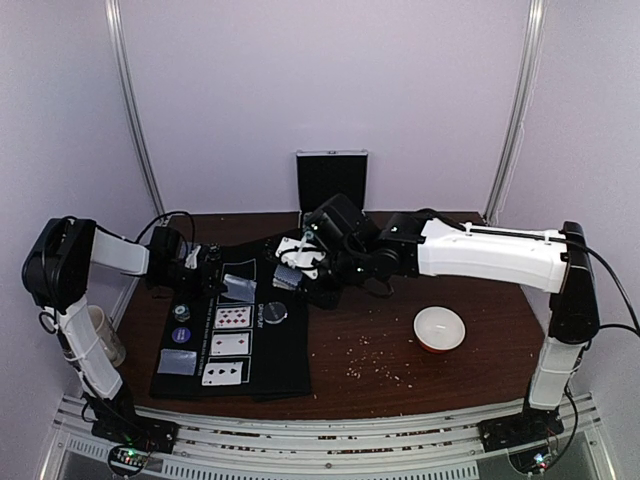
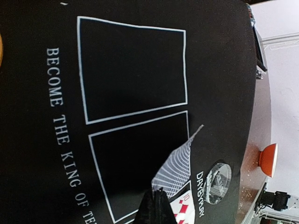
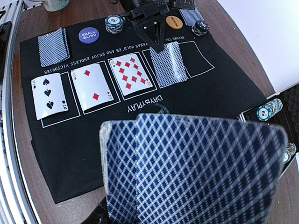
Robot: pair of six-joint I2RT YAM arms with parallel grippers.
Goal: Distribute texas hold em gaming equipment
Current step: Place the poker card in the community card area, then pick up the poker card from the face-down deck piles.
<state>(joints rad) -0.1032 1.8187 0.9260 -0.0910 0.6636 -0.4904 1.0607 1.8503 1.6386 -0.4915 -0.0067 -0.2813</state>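
place: robot lab cell | evidence: plain white enclosure walls, 2 arms on aluminium rails

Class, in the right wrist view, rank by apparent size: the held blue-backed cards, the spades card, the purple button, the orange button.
1. held blue-backed cards, enlarged by nearness to the camera.
2. spades card.
3. purple button.
4. orange button.
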